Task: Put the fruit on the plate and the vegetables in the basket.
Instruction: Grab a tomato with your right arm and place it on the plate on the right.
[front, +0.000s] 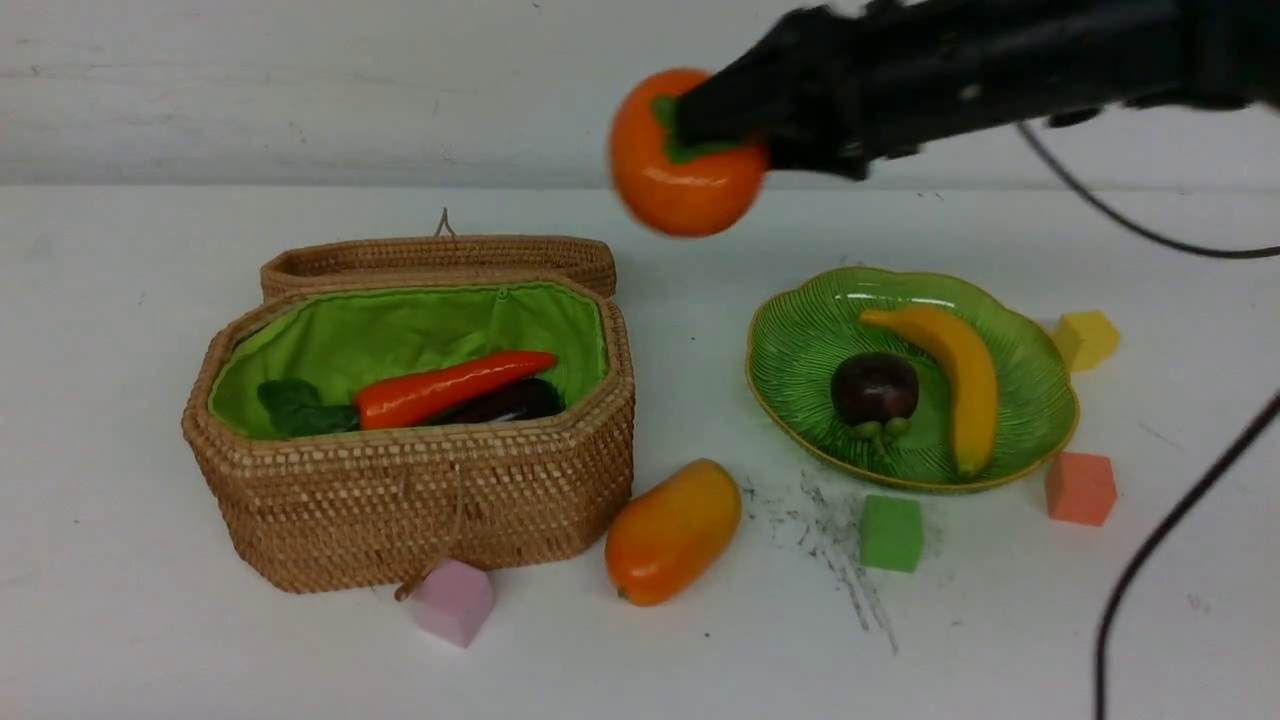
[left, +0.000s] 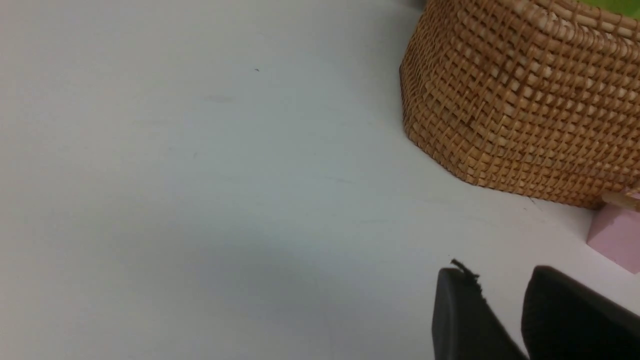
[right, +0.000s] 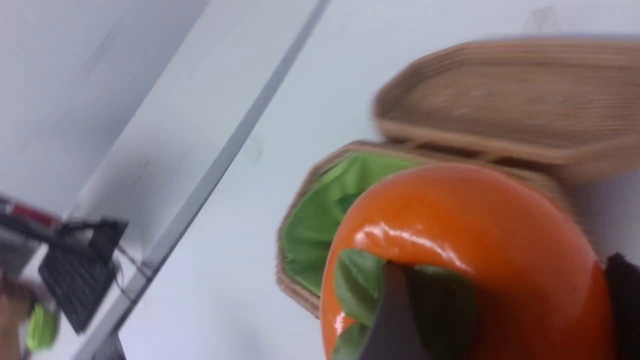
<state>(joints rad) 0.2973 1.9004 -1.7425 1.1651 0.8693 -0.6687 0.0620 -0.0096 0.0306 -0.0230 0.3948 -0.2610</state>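
My right gripper (front: 715, 135) is clamped on the persimmon (front: 680, 170), held in the air at eleven o'clock from the plate (front: 800, 370). My left gripper (left: 500, 320) hangs slightly apart over the worktop (left: 200, 200).

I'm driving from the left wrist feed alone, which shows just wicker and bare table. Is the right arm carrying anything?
Observer: Yes, the right gripper holds the persimmon up in the air.
Operator: What's on the plate?
Observer: The plate holds the banana and the mangosteen.
Operator: Any fruit left on the table?
Observer: The mango lies beside the basket.
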